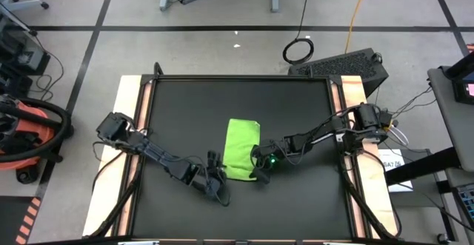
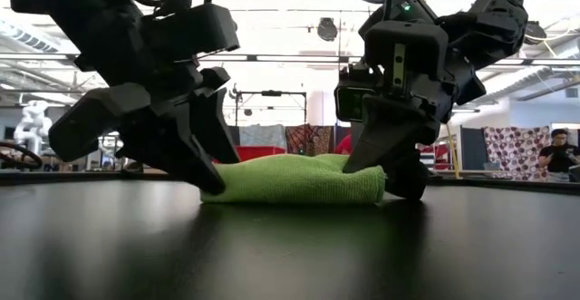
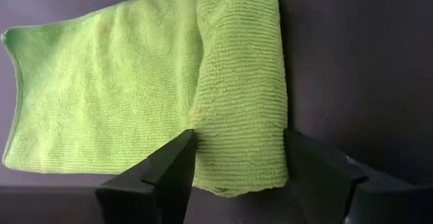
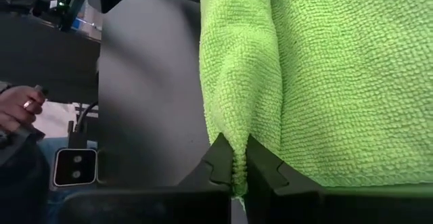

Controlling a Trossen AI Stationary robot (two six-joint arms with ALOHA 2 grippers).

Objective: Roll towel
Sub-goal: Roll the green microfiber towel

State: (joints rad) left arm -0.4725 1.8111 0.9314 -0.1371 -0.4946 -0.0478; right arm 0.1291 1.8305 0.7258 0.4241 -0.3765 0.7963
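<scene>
We see towel [image 1: 241, 149], lime-green, lying mid-table on black mat [image 1: 296, 104], nearer front edge, its front end rolled into thick fold. Left hand [image 3: 237, 183] straddles roll's end, fingers [image 3: 162, 176] apart on either side of it, touching cloth. Right hand [image 4: 237, 166] at roll's other end, fingers clamped together on thin pinch of towel edge. Both hands low, tips near mat. We note person's hand [image 4: 17, 109] beyond table.

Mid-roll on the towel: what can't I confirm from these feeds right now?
- High view: left gripper and right gripper cover the near edge of the towel; fingertip contact hidden.
- Low view: the two grippers block much of the view.
- Left wrist view: the roll's far end is cut off.
</scene>
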